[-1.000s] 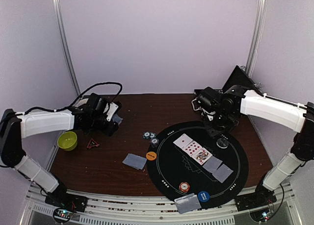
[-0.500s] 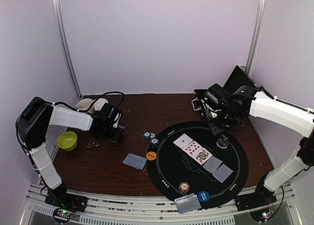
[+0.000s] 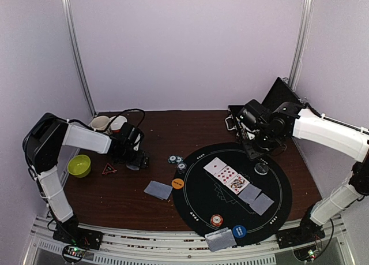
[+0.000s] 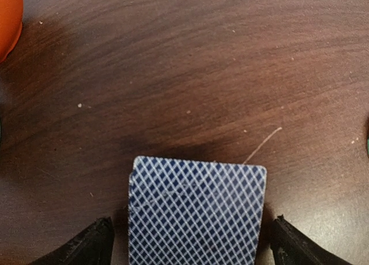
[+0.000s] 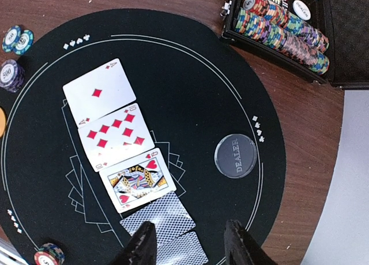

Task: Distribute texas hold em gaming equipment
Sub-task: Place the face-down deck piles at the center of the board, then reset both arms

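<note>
A blue-backed card [image 4: 197,210] lies flat on the brown table between the wide-apart jaws of my left gripper [image 4: 193,242], which is open and low at the left rear [image 3: 134,157]. My right gripper [image 5: 190,247] hangs open and empty over the black round mat [image 3: 199,204], at its far edge [image 3: 253,139]. On the mat lie three face-up cards [image 5: 118,141], two face-down cards [image 5: 167,227] and a dealer button [image 5: 236,156]. Striped chips [image 3: 176,160], an orange disc [image 3: 178,183], a blue disc [image 3: 240,231] and more face-down cards [image 3: 158,189] [image 3: 221,239] ring the mat.
An open case of poker chips [image 5: 282,28] stands at the back right. A cream mug [image 3: 101,123], a green bowl [image 3: 79,165] and a small red piece [image 3: 108,170] sit near the left arm. An orange edge [image 4: 8,17] shows at the left wrist view's corner.
My left gripper has swung in and down to the table and its jaws have spread wide, leaving the card flat on the wood. The right gripper has opened slightly and barely moved.
</note>
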Controlling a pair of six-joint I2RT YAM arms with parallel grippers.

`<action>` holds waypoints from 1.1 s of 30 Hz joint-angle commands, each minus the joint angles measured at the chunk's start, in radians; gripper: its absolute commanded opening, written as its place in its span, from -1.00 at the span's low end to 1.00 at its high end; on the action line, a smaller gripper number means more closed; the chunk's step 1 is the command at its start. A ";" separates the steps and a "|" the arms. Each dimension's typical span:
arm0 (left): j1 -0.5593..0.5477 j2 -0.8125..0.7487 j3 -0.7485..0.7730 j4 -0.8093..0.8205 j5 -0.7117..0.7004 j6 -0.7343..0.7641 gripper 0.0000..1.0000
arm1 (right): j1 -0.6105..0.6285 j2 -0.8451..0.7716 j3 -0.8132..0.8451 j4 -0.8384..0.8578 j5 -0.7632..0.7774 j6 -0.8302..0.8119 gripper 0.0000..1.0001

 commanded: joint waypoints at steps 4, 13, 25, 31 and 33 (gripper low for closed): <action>0.002 -0.130 0.044 -0.068 0.055 0.035 0.96 | 0.002 -0.049 0.022 0.068 -0.022 -0.008 0.96; 0.079 -0.481 0.061 0.018 0.056 0.101 0.96 | -0.141 -0.190 -0.041 0.450 -0.028 -0.062 1.00; 0.584 -0.738 -0.214 0.238 -0.285 -0.094 0.97 | -0.647 -0.473 -0.486 1.076 -0.332 -0.035 1.00; 0.587 -0.758 -0.493 0.571 -0.443 -0.084 0.96 | -0.781 -0.574 -0.805 1.385 -0.240 -0.016 1.00; 0.587 -0.754 -0.558 0.612 -0.451 -0.114 0.96 | -0.783 -0.603 -0.914 1.471 -0.196 -0.047 1.00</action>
